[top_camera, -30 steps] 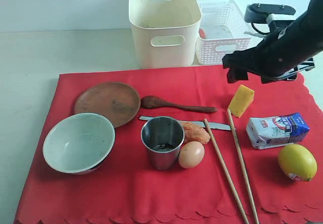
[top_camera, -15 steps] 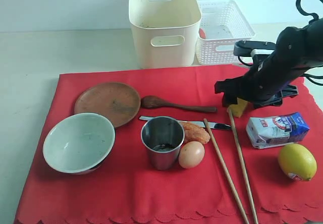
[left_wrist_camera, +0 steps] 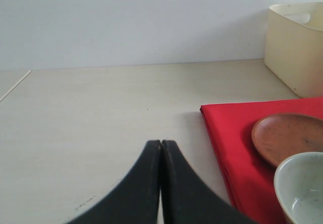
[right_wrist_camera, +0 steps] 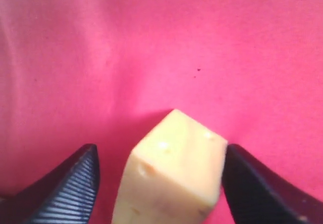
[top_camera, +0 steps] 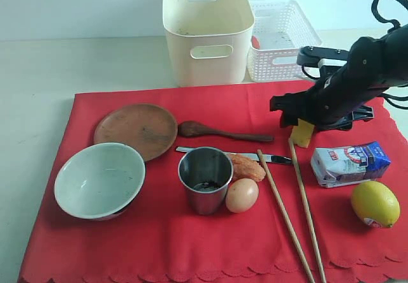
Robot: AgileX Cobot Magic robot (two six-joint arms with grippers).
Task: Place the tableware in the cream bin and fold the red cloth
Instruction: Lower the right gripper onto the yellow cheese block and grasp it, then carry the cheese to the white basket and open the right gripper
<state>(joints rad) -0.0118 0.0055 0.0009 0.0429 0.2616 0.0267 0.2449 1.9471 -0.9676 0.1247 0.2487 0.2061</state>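
Observation:
The red cloth (top_camera: 159,245) covers the table in front of the cream bin (top_camera: 207,31). On the cloth lie the wooden plate (top_camera: 135,129), the pale bowl (top_camera: 99,179), the steel cup (top_camera: 205,180), the dark spoon (top_camera: 220,132), the knife (top_camera: 274,159) and two chopsticks (top_camera: 287,219). My right gripper (right_wrist_camera: 160,148) is down at the cloth's right side, open and straddling a yellow cheese wedge (right_wrist_camera: 171,178); one finger stands clear of it, the other is right against it. My left gripper (left_wrist_camera: 161,142) is shut and empty over bare table, left of the cloth (left_wrist_camera: 227,133).
A white lattice basket (top_camera: 280,41) stands right of the cream bin. A milk carton (top_camera: 349,164) and a lemon (top_camera: 375,204) lie near the cloth's right edge. An egg (top_camera: 242,195) and a sausage (top_camera: 248,167) sit beside the cup.
My right arm has come down from above the cloth's back right onto the cheese, and its jaws now stand either side of the wedge. Nothing else has moved.

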